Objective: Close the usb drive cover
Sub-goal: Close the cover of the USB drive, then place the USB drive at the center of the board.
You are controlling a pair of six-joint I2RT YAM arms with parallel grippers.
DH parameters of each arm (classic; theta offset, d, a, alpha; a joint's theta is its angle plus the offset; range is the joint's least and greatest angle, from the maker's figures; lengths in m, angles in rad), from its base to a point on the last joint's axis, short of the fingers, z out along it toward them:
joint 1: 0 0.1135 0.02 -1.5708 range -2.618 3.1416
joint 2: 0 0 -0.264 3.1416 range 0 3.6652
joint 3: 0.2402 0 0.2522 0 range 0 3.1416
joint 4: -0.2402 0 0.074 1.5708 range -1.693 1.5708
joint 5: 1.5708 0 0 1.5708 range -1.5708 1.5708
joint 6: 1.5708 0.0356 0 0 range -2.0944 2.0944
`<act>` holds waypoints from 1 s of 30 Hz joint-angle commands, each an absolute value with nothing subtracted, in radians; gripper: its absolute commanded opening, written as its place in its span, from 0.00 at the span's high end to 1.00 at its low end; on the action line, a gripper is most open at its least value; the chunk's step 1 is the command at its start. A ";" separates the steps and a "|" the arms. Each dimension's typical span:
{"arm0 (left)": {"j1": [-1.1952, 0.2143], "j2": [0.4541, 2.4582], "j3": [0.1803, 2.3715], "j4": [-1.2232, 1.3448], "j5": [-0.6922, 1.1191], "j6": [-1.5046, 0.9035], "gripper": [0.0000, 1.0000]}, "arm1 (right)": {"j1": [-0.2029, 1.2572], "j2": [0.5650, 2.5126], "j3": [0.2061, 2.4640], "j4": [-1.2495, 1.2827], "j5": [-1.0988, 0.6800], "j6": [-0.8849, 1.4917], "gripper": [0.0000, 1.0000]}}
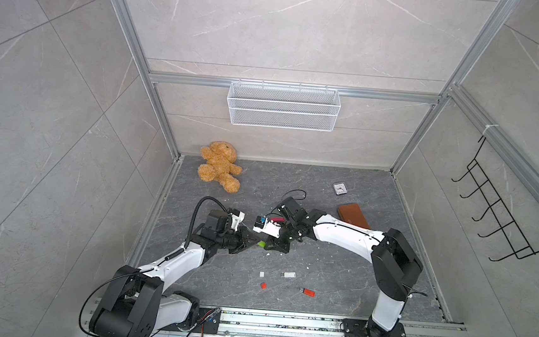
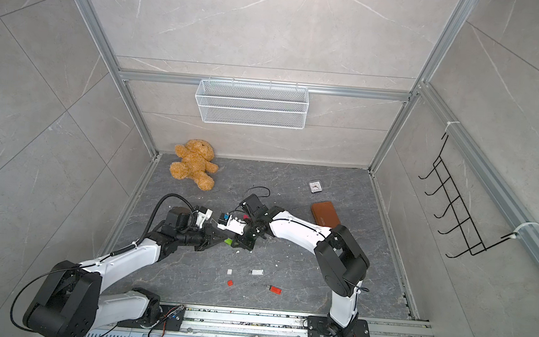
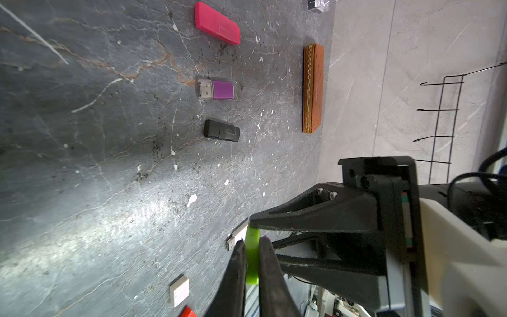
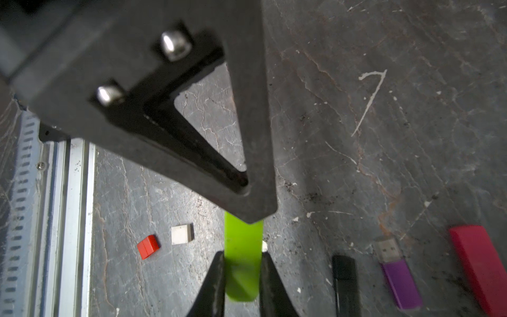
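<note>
Green usb drive pinched from both sides.
The left end effector and the right end effector are both closed on it, holding it above the bench. A white cap and a red cap lie nearby.

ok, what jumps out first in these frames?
The left end effector and right end effector meet at the centre, both pinching one green USB drive. A teddy bear sprawls in the back-left corner; a red cap and white cap lie loose near the front.
</note>
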State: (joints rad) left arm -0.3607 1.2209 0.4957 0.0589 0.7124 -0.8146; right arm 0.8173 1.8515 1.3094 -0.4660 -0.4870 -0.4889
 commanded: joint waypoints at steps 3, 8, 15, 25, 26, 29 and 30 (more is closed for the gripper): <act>-0.373 1.194 0.547 -0.035 0.741 -0.752 0.73 | 0.829 1.802 1.283 -0.469 -0.417 -0.601 0.86; -0.333 1.187 0.555 -0.070 0.722 -0.742 0.63 | 0.823 1.790 1.236 -0.502 -0.343 -0.639 0.85; -0.293 1.141 0.546 -0.130 0.669 -0.735 0.60 | 0.814 1.854 1.252 -0.532 -0.241 -0.688 0.84; -0.286 1.104 0.531 -0.162 0.652 -0.735 0.60 | 0.813 1.973 1.333 -0.593 -0.140 -0.741 0.83; -0.286 1.102 0.530 -0.163 0.653 -0.734 0.60 | 0.814 1.977 1.330 -0.589 -0.132 -0.742 0.83; -0.287 1.101 0.532 -0.166 0.653 -0.741 0.60 | 0.814 1.991 1.334 -0.586 -0.111 -0.734 0.80; -0.287 1.100 0.533 -0.166 0.657 -0.744 0.60 | 0.814 1.992 1.336 -0.586 -0.107 -0.730 0.77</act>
State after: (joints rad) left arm -0.2901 1.1187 0.5190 -0.1516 0.6559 -0.7620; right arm 0.8165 1.9675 1.3094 -0.5652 -0.1398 -0.7227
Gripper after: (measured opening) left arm 0.400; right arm 0.221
